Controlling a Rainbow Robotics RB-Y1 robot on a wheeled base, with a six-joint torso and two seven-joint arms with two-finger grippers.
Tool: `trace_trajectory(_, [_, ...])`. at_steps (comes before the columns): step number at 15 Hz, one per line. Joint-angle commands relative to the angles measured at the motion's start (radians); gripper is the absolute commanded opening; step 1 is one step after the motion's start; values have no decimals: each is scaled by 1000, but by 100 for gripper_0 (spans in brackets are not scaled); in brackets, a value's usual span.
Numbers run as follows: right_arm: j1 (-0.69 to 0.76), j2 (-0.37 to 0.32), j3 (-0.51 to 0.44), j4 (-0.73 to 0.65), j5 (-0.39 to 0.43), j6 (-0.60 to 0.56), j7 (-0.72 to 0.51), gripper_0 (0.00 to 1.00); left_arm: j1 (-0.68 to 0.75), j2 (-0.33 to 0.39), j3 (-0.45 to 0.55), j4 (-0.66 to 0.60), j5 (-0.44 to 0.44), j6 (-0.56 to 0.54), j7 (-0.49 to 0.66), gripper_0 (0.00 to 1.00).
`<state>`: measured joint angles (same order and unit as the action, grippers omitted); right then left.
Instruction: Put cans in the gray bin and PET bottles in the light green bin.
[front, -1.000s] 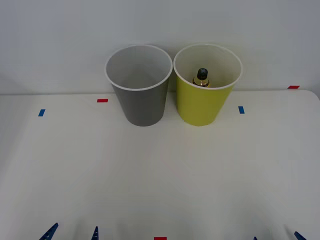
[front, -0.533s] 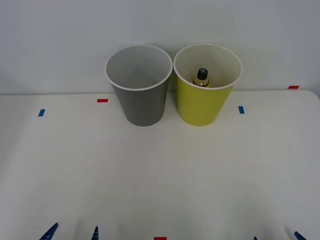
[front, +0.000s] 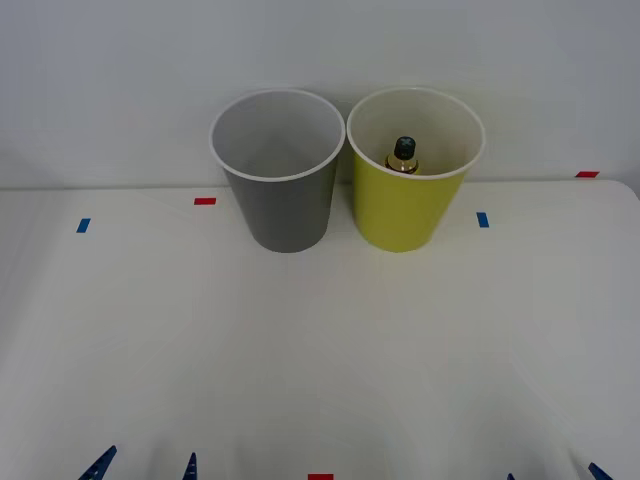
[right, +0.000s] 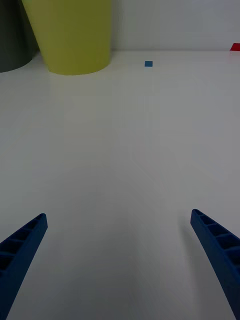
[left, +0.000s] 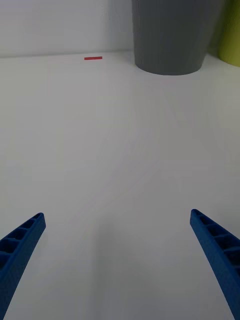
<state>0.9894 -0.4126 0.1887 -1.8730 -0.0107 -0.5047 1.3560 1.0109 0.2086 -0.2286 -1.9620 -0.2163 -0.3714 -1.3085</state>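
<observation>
Blue left claw (left: 117, 265) and right claw (right: 117, 265) hover spread wide, low above the table (front: 320, 350).

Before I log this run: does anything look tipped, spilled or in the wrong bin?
Nothing stands out. The gray bin and light green bin stand upright side by side; the yellow bottle is in the green one. Left gripper and right gripper are open, near the table's front edge.
</observation>
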Motion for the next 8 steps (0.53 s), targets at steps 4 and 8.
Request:
trace_trajectory(4, [0,0,0,0,0,0,0,100,0,0,0,0,0,0,0,100])
trace_trajectory(8, [0,0,0,0,0,0,0,100,0,0,0,0,0,0,0,100])
